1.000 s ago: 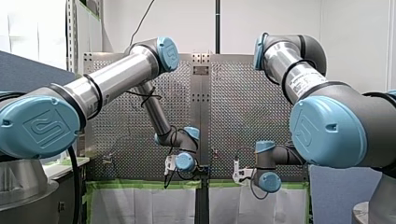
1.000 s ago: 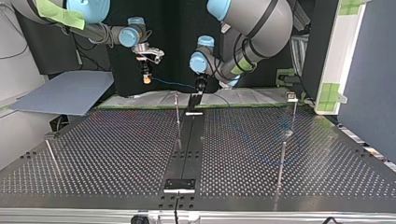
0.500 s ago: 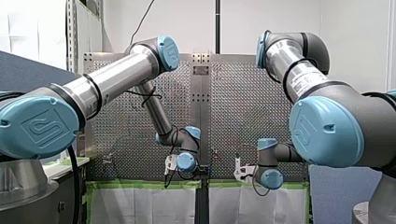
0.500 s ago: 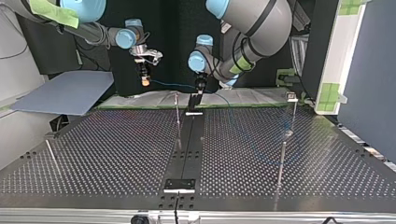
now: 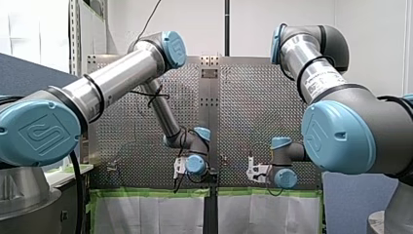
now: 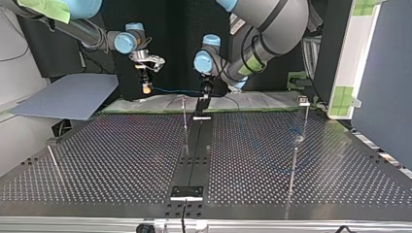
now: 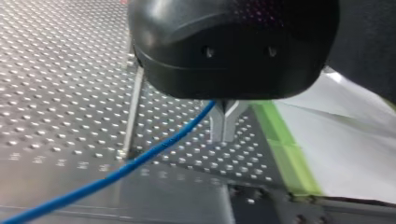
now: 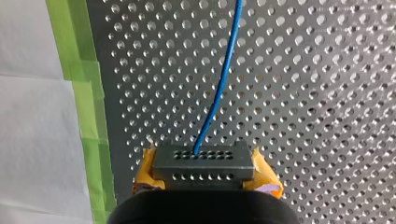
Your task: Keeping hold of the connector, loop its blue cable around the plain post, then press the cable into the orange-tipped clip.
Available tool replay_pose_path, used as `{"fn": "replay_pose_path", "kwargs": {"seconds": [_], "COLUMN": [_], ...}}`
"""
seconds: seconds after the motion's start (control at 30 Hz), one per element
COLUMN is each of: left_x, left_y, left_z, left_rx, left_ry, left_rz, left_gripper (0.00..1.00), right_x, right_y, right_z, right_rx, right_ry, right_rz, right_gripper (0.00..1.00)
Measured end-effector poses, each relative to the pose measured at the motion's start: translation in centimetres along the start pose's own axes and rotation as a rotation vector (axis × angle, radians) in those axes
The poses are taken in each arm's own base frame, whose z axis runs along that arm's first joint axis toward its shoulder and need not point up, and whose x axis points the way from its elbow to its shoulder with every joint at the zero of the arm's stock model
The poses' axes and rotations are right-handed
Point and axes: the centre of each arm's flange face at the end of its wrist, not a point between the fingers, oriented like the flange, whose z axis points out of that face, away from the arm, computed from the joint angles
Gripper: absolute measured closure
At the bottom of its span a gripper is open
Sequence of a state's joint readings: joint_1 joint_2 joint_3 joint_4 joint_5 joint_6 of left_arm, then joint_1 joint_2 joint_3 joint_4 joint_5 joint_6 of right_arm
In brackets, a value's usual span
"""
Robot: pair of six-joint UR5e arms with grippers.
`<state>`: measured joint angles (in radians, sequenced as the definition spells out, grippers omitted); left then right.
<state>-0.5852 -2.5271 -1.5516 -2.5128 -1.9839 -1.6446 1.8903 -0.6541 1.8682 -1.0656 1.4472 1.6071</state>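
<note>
In the top view, left of the middle of the surface's (image 6: 121,160) taped edge, on the arms' side, my right gripper (image 6: 145,86) is clenched on the connector (image 8: 203,163), which sits squarely between its yellow pads (image 8: 145,170); the cable (image 8: 219,98) leaves the connector's face and runs out over the perforations to my left gripper (image 7: 224,123); its metal fingers (image 7: 217,126) look pressed together with the cable entering near their roots, so I take it to be pinching the cable, though the contact itself is hidden. Between the two grippers the cable hangs almost straight, with little slack; the nearest post (image 6: 185,121) stands just beside my left gripper, and the cable does not look looped around it; which fixture is the orange-tipped clip I cannot make out.

Risks, as I judge them: with so little slack, any move apart by the grippers would load the cable where it enters the connector, and could pull it out or twist the connector in the pads; if the left grip is loose, the cable may slide through, and the loop may go slack and ride off the post's top; carried too high, the cable would pass over the post instead of around it; drawn too tight, it could bend the slender post; the grippers are near each other, so a wide sweep round the post risks a knock between them.
</note>
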Motion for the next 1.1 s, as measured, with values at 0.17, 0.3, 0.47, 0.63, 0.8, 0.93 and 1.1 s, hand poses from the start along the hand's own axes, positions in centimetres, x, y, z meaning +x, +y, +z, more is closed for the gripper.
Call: {"fn": "replay_pose_path", "kwargs": {"seconds": [0.17,0.3,0.47,0.63,0.8,0.93,1.1], "left_x": [-0.6,-0.7,-0.7,-0.7,-0.8,-0.9,-0.9], "left_y": [0.2,0.1,0.0,-0.1,-0.2,-0.2,-0.2], "left_z": [0.2,0.2,0.2,0.2,0.3,0.4,0.4], "left_rx": [0.006,0.011,0.024,0.030,0.038,0.041,0.041], "left_ry": [-0.008,-0.009,-0.011,-0.012,-0.022,-0.028,-0.028], "left_rz": [-0.011,-0.013,-0.014,-0.015,-0.018,-0.019,-0.018], "left_gripper": [1.00,1.00,1.00,1.00,1.00,1.00,1.00], "right_x": [0.1,0.1,0.2,0.2,0.4,0.7,0.9], "right_y": [0.6,1.1,1.5,1.8,2.2,2.3,2.3], "right_z": [0.1,0.1,0.2,0.2,0.5,1.0,1.3], "right_rx": [-0.011,-0.018,-0.026,-0.031,-0.035,-0.034,-0.027], "right_ry": [0.000,0.000,0.002,0.006,0.013,0.018,0.022], "right_rz": [0.007,0.014,0.020,0.032,0.039,0.038,0.038], "right_gripper": [1.00,1.00,1.00,1.00,1.00,1.00,1.00]}}
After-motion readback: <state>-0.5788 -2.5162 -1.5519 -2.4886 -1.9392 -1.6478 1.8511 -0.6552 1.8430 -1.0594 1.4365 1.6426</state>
